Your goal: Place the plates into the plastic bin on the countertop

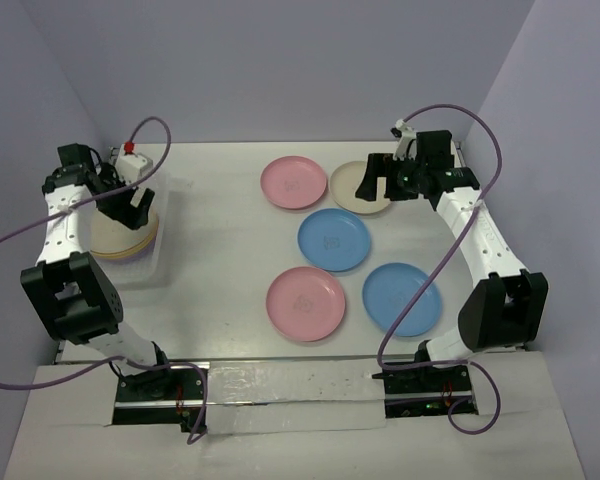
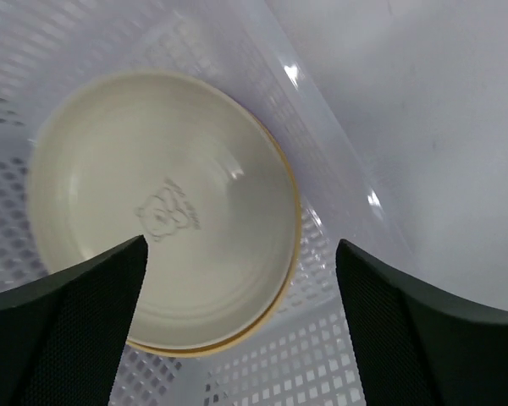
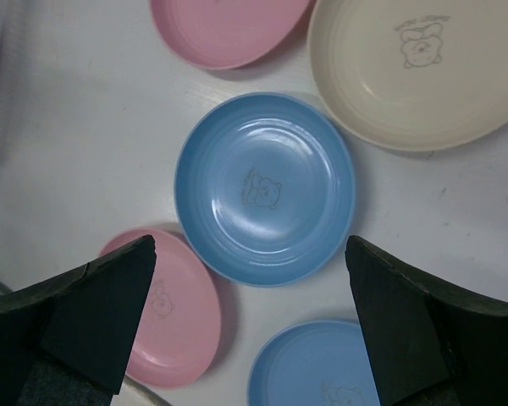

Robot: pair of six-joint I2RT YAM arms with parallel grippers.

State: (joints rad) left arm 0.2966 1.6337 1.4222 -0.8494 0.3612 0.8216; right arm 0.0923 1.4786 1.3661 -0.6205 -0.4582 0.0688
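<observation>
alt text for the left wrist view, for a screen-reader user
A cream plate lies face up in the white mesh plastic bin, the orange rim of another plate showing beneath it. The left gripper hangs above, its dark fingers wide open at the bottom corners, holding nothing.

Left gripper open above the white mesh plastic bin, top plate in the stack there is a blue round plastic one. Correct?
Not quite. The round plastic plate on top in the white mesh plastic bin is cream, not blue; the left wrist view shows it plainly. The rest holds: the left gripper is open above the bin.
</observation>
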